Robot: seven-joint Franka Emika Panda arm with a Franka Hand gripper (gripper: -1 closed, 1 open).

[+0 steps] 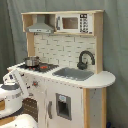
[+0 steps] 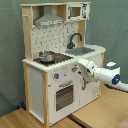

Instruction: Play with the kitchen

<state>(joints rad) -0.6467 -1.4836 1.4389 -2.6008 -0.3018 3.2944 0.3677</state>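
The kitchen is a tall white and light-wood toy with a hood, black faucet, grey sink and oven door. A small metal pot stands on the stovetop. In the second exterior view my gripper reaches in from the right and is held out in front of the front panel, near the knobs above the oven door. In the first exterior view my white arm fills the lower left, in front of the kitchen's front face.
A toy microwave sits in the top shelf. The kitchen stands on a wooden tabletop before a grey curtain. A cupboard door with a dark dispenser panel lies right of the oven.
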